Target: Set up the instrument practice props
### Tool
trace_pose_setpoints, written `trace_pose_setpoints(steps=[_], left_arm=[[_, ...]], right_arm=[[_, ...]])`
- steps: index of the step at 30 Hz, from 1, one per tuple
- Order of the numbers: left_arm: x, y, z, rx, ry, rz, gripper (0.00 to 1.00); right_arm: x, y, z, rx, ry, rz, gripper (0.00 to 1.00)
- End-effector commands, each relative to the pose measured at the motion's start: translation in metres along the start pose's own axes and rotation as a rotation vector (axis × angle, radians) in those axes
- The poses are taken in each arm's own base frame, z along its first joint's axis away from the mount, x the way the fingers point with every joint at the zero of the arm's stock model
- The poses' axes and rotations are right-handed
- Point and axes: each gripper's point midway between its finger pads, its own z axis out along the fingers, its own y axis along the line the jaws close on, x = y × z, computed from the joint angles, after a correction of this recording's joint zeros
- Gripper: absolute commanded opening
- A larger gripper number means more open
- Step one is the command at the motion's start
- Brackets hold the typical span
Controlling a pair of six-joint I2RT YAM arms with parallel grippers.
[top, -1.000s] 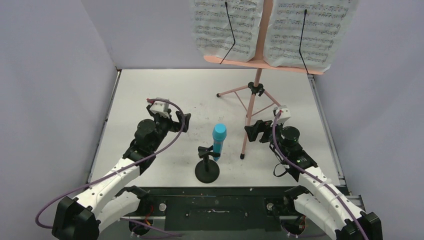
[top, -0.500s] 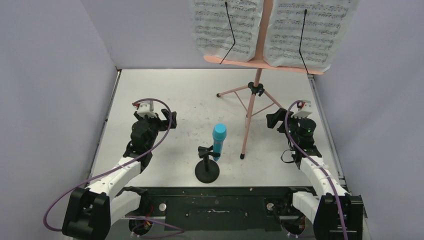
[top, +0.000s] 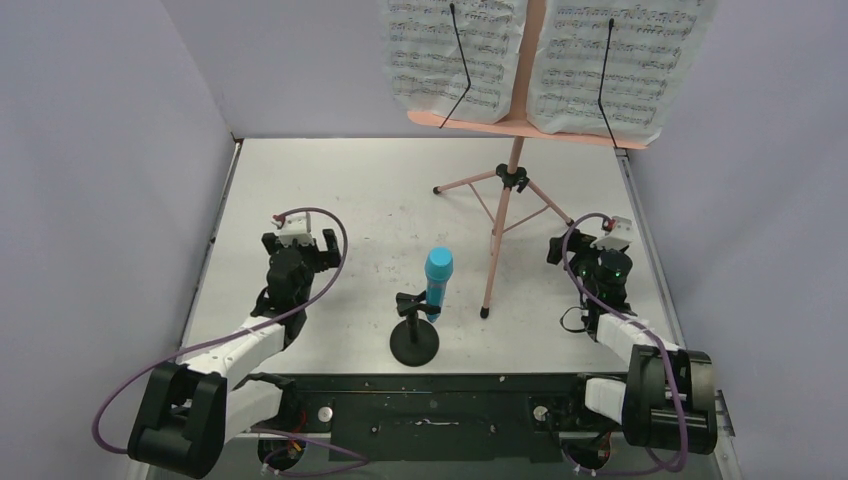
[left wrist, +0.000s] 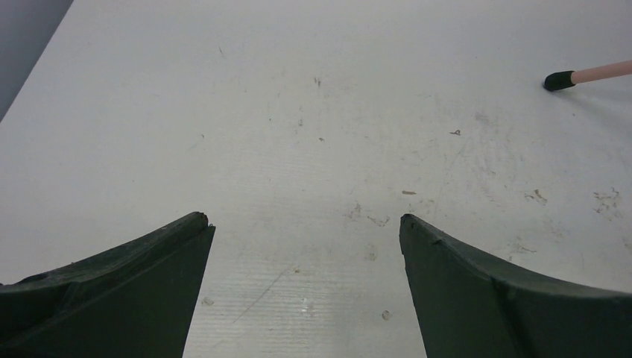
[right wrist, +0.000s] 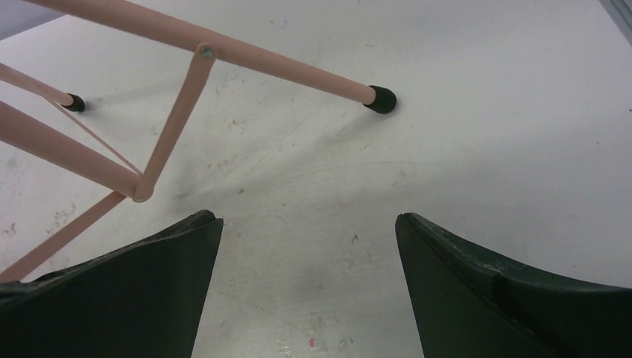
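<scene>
Left gripper: jaws are standing wide apart and gripping nothing; in the left wrist view both fingers are pointing over bare table, touching none of the props
Right gripper: jaws are likewise gaping wide and holding nothing; it is sitting just beside the tripod legs, on their right; in the right wrist view a pink leg with a black foot cap is crossing ahead of the fingers, apart from them
Left edge: the grey wall is rising along the table's left side, near the left arm; open tabletop is lying between this arm and the mic stand
Middle: bare surface is stretching from the microphone back to the far wall
Right edge: the right arm is folding close to the table's right rim, with the other wall just beyond it
Mic stand: small and black, it is standing on its round base near the front edge, between the 2 arms
Microphone: bright blue, it is sitting upright in the stand's clip, head up
Music stand: pink, it is standing at the back right on 3 spread legs; 1 leg is reaching forward to a foot just right of the microphone
Sheet-music pages: 2 white printed sheets are resting side by side on the pink ledge, each pinned by a thin black wire arm
</scene>
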Motion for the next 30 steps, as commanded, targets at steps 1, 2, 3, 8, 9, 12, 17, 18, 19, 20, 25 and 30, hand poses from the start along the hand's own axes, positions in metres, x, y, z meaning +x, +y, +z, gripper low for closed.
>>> trace_pose_setpoints(steps=[1,2,3,8,9,12,17,18,19,20,25,30], left_arm=[[-0.017,0.006,0.007,-0.026,-0.088,0.059,0.96],[-0.014,0.006,0.007,-0.023,-0.088,0.068,0.96],[-0.01,0.007,0.008,-0.023,-0.086,0.075,0.96],[-0.003,0.009,0.018,-0.042,-0.039,0.078,0.96],[-0.001,0.008,0.02,-0.039,-0.023,0.08,0.96],[0.009,0.006,0.023,-0.016,-0.005,0.106,0.96],[0.014,0.014,0.012,-0.015,-0.075,0.151,0.96],[0.012,0.017,0.008,-0.017,-0.109,0.181,0.96],[0.008,0.018,0.003,-0.012,-0.158,0.191,0.96],[0.008,0.021,-0.002,-0.016,-0.193,0.189,0.96],[0.014,0.036,-0.005,-0.082,-0.249,0.152,0.96],[0.016,0.04,-0.004,-0.08,-0.243,0.137,0.96]], right_arm=[[-0.023,-0.003,0.001,-0.007,-0.173,-0.053,0.9],[-0.023,-0.004,0.001,-0.003,-0.18,-0.056,0.9],[-0.022,-0.007,0.001,0.009,-0.183,-0.057,0.9],[-0.022,-0.013,0.002,0.034,-0.218,-0.067,0.9],[-0.022,-0.013,0.002,0.03,-0.227,-0.067,0.9],[-0.017,-0.01,0.007,0.014,-0.201,-0.07,0.9],[-0.01,-0.013,0.007,0.024,-0.195,-0.069,0.9],[-0.007,-0.014,0.005,0.027,-0.194,-0.07,0.9],[-0.005,-0.015,0.004,0.034,-0.197,-0.068,0.9],[-0.004,-0.017,0.003,0.04,-0.201,-0.073,0.9],[0.0,-0.017,0.002,0.049,-0.203,-0.092,0.9],[-0.002,-0.017,0.002,0.081,-0.212,-0.137,0.9]])
